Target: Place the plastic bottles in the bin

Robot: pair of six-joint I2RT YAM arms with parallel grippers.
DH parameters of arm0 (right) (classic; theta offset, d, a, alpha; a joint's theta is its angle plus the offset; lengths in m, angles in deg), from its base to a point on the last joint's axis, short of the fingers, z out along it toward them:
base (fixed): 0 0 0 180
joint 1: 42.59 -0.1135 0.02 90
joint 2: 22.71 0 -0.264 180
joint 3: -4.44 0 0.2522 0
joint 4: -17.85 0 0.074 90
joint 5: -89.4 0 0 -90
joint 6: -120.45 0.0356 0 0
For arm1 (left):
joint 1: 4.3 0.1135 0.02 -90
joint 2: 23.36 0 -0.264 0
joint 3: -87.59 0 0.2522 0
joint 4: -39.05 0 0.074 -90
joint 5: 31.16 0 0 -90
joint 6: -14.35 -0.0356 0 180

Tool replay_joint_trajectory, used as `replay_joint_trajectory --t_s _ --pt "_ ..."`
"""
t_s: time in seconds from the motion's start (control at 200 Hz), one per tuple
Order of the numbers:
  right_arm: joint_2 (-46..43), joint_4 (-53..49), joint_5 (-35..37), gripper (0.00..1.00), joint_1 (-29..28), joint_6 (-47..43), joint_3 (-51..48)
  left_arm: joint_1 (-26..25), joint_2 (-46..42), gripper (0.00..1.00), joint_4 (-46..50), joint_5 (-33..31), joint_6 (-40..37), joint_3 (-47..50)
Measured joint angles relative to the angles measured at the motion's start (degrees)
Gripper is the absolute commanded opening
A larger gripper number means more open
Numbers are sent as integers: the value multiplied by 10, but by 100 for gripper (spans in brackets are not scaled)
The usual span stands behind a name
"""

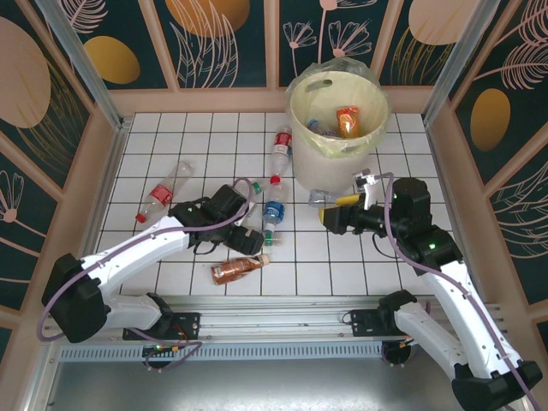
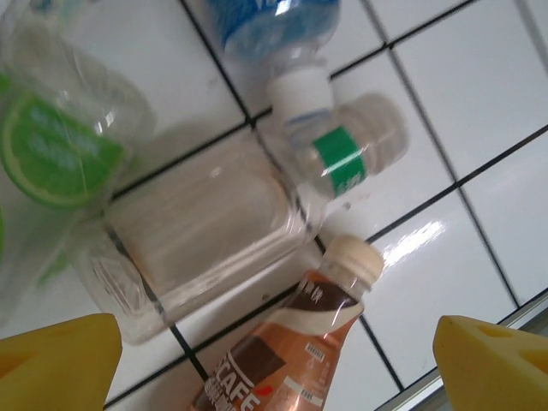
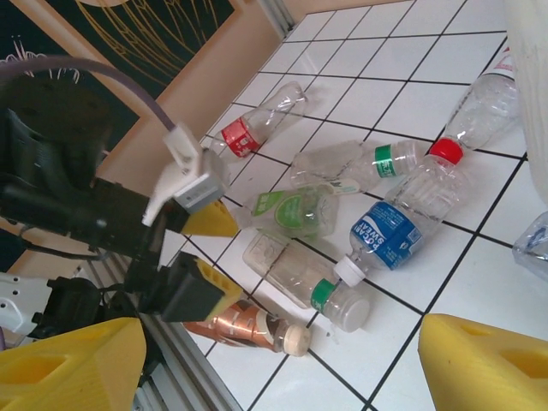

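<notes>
Bin [image 1: 334, 161] interior, seen from above, holds an orange-labelled bottle [image 1: 348, 121].

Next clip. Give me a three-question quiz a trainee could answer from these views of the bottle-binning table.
1. True or false: the brown coffee bottle lies inside the bin.
2. What colour is the cap of the blue-labelled bottle? A red, B white, C green.
3. Which holds a bottle, the left gripper or the right gripper?
Key: 1 false, it lies on the tiled table. 2 B. 3 neither; both are open and grip nothing.
</notes>
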Motion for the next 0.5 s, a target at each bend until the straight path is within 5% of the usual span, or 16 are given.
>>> replay_joint_trajectory --t_s 0.5 --pt "0 4 -7 84 0 5 -2 -57 -7 94 20 13 99 91"
